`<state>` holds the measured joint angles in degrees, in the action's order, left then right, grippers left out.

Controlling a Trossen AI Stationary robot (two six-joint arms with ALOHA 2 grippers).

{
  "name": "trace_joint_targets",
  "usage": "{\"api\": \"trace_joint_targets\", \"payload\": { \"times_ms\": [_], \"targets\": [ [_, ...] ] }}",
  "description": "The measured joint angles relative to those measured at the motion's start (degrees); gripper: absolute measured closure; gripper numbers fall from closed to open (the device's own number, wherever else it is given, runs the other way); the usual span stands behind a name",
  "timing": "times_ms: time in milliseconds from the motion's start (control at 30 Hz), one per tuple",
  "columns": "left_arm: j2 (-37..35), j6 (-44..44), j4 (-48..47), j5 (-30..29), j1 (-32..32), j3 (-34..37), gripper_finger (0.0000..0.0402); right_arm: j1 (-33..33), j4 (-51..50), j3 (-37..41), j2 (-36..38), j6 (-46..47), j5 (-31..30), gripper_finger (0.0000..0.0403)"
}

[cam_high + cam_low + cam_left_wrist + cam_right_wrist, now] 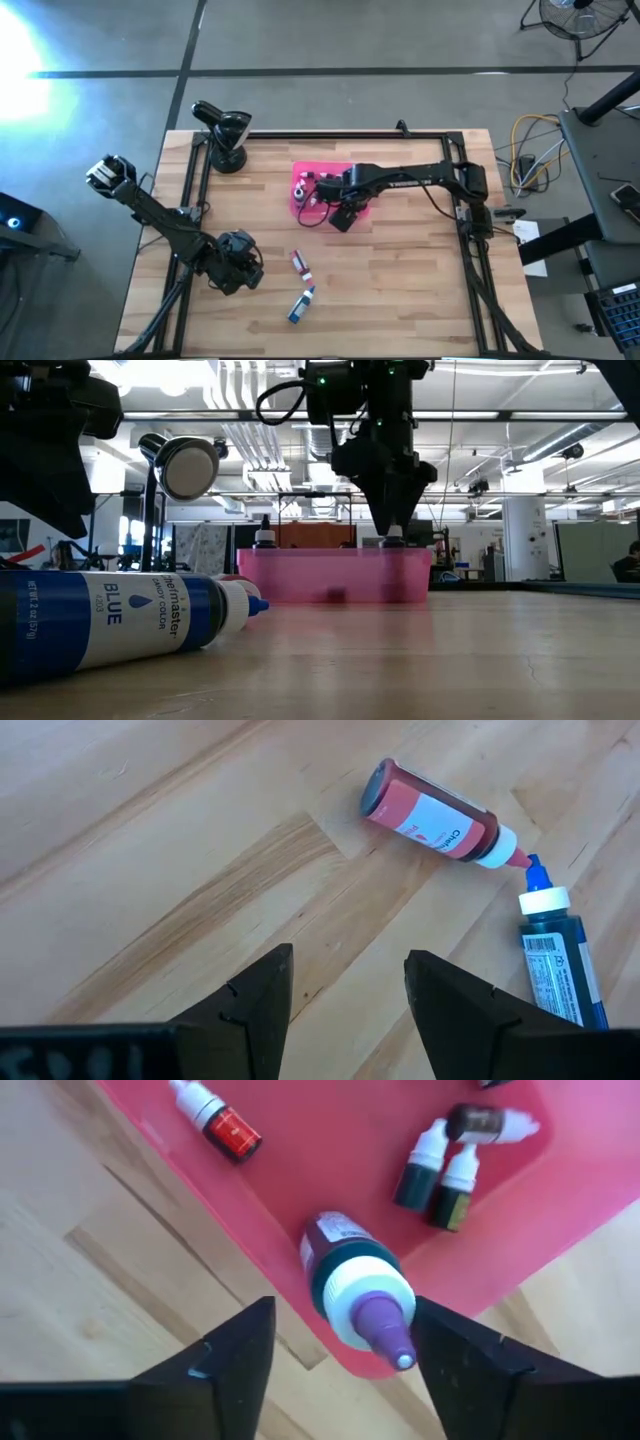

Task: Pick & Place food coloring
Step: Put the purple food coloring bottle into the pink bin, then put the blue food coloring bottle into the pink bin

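My right gripper points down over the near right corner of the pink tray and is open. A food coloring bottle with a white cap and purple tip stands upright in that corner between its fingers. Several more small bottles lie on their sides on the tray floor. A red food coloring bottle and a blue one lie on their sides on the wood, tips nearly meeting. My left gripper hovers open over bare wood to their left.
A black lamp-like stand sits at the far left corner of the table. Black frame rails run along the table's sides. In the low view the blue bottle lies close to the camera. Bare wood stretches right of the two loose bottles.
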<state>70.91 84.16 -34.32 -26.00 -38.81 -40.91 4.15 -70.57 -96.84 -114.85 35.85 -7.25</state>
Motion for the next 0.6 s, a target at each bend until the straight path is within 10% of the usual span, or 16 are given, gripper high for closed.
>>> {"api": "trace_joint_targets", "payload": {
  "times_ms": [600],
  "targets": [
    [0.00, -1.55, 0.04, -0.34, 0.02, 0.02, 0.0232, -12.02, 4.07, 0.01, 9.83, -15.42, -1.76, 0.0143]
  ]
}}
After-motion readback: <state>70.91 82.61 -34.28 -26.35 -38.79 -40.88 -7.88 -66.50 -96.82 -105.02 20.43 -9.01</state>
